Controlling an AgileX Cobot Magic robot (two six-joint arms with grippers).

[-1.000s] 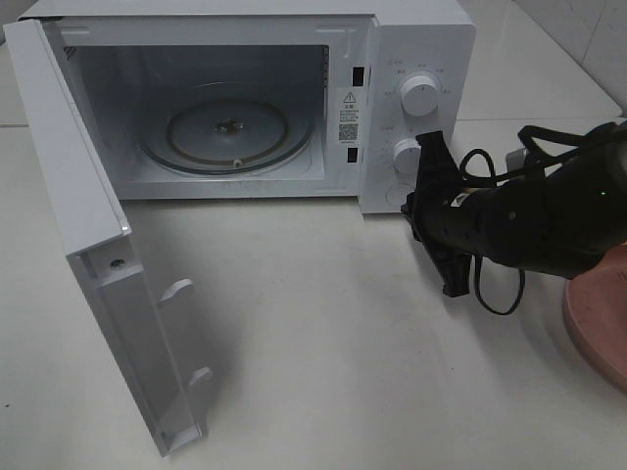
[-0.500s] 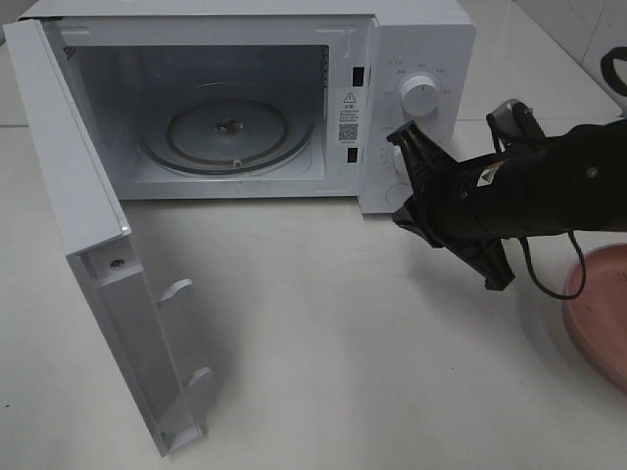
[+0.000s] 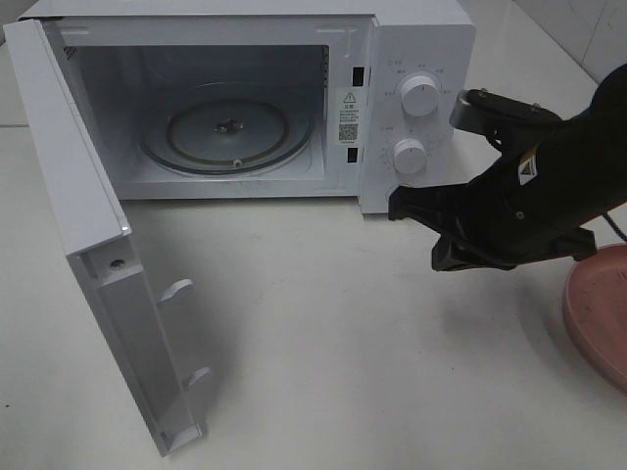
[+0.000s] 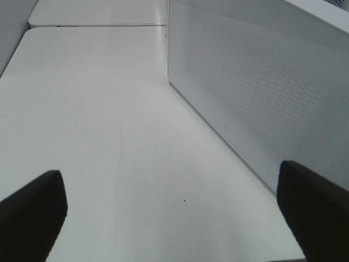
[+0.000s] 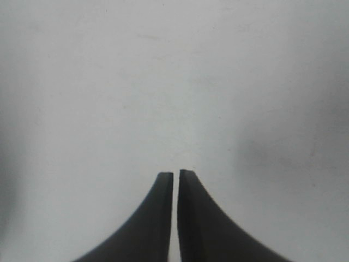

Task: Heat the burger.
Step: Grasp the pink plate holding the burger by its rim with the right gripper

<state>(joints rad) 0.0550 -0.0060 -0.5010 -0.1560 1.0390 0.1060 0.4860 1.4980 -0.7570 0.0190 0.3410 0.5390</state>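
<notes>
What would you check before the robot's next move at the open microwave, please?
1. The microwave door is open: ok.
2. The turntable is bare: ok.
3. Position of the burger known: cannot tell. No view shows it, and the pink plate is cut off at the picture's edge.
4. The right gripper is empty: ok.
5. The right gripper is open wide enough to grasp: not ok, its fingers nearly touch.
6. The left gripper is open and empty: ok.
</notes>
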